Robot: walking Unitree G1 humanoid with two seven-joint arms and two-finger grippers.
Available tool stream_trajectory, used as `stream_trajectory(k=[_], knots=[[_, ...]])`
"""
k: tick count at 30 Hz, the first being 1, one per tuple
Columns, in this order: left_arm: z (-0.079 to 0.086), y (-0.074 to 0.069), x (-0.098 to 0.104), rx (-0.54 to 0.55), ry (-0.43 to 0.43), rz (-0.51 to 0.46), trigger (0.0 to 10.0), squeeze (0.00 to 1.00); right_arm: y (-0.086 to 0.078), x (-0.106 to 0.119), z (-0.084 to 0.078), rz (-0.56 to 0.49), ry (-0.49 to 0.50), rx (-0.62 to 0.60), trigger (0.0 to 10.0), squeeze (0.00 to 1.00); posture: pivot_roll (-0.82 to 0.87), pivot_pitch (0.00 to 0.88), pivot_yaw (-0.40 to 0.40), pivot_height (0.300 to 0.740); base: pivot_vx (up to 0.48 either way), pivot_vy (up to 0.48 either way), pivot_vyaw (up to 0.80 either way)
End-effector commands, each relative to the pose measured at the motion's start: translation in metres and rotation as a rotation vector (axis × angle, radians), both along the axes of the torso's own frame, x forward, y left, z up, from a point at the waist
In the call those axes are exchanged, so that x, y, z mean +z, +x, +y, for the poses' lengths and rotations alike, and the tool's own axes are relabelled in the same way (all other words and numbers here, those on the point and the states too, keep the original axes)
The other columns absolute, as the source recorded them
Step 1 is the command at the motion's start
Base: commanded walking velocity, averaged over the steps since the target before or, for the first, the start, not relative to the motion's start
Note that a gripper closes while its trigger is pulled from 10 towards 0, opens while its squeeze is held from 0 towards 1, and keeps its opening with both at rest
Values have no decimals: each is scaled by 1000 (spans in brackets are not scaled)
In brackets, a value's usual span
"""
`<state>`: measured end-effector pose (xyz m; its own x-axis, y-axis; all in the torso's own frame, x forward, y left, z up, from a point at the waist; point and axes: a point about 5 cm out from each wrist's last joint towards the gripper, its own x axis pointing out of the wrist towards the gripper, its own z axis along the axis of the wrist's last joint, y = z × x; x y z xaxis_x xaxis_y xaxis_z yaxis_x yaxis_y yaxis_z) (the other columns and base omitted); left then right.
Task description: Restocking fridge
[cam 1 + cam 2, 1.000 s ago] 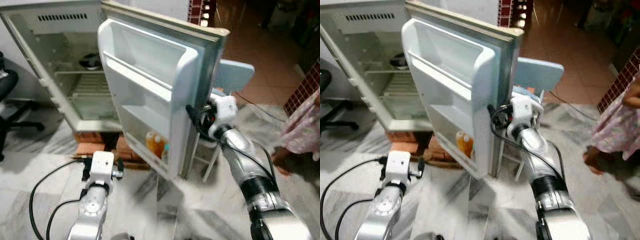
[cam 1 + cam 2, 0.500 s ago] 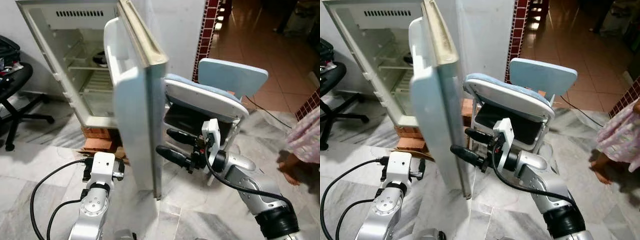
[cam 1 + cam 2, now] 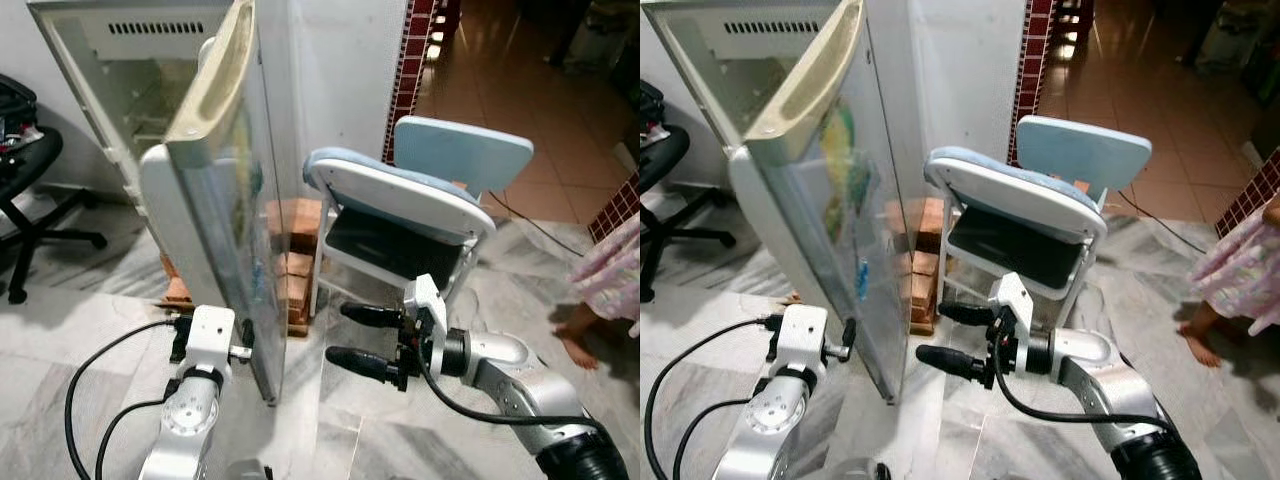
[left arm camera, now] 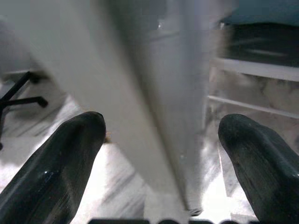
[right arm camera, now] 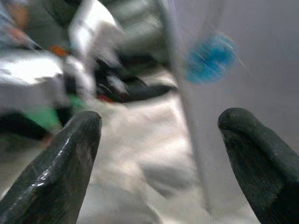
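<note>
step: shutting the fridge, i think | door (image 3: 225, 230) half shut, left middle | right gripper (image 3: 362, 340) fingers apart, low middle, off the door | left gripper (image 4: 154, 140) apart by door edge | next: push door closed

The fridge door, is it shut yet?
Not yet. The door stands partly open, its free edge swung well away from the fridge, whose pale inside shows behind it. The right gripper, fingers apart, is beside the door, not touching.
</note>
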<state>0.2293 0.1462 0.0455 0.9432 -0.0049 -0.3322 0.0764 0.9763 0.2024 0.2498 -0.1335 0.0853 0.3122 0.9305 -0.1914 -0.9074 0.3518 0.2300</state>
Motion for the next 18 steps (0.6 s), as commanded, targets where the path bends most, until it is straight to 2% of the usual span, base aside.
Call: stream_trajectory(k=[1,2,3,7,10,14,18], knots=[[1,1,2,-5,24,-16,10000,0,7,-3,0,-46,-59,-45,10000,0,-7,43,32,740,0,0,0],[4,3,4,14,44,-36,10000,0,10,-5,1,-53,-69,-72,10000,0,-10,42,36,740,0,0,0],[19,7,11,100,95,-95,10000,0,14,-5,1,-69,-71,-118,10000,0,-10,42,37,740,0,0,0],[49,10,18,255,166,-142,10000,0,15,-5,3,-71,-63,-135,10000,0,-4,42,37,740,0,0,0],[59,9,21,281,178,-148,10000,0,13,-8,4,-78,-74,-130,10000,0,-4,42,37,740,0,0,0],[55,10,27,245,176,-189,10000,0,17,-14,6,-119,-100,-159,10000,0,2,40,36,740,0,0,0],[28,13,36,129,134,-274,10000,0,22,-17,5,-143,-115,-256,10000,0,0,38,38,740,0,0,0]])
